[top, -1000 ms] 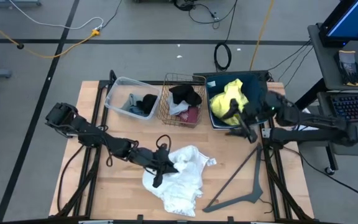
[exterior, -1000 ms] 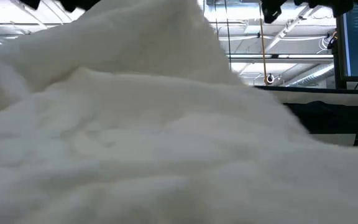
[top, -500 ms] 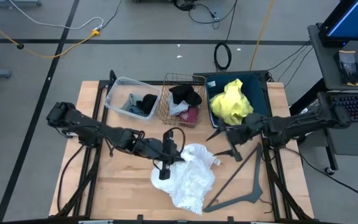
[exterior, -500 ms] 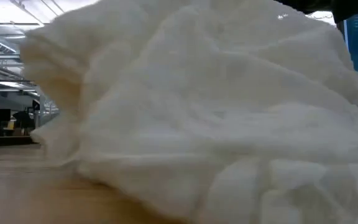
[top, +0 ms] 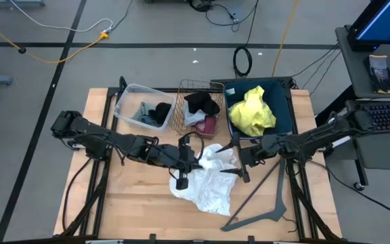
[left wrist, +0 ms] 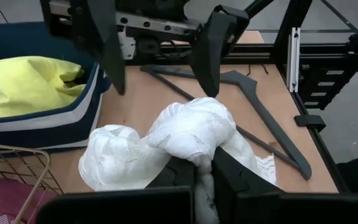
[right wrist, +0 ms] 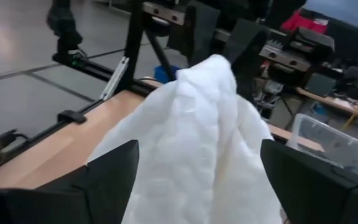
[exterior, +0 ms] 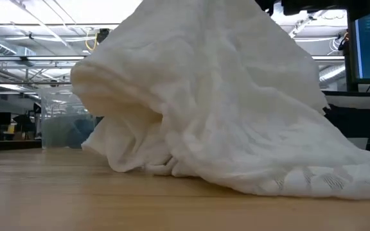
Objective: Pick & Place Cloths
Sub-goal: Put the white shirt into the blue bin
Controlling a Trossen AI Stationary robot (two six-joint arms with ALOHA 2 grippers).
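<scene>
High view shows the left gripper (top: 183, 177) clamped on the white cloth (top: 208, 183), now lifted and dragged from the tabletop's (top: 127, 210) six o'clock edge toward centre. At its three o'clock side the right gripper (top: 239, 163), having left the yellow cloth (top: 252, 112) in the blue bin (top: 284, 102) at one o'clock, arrives with fingers spread wide around the raised bunch; a two-armed grasp looks imminent.
</scene>
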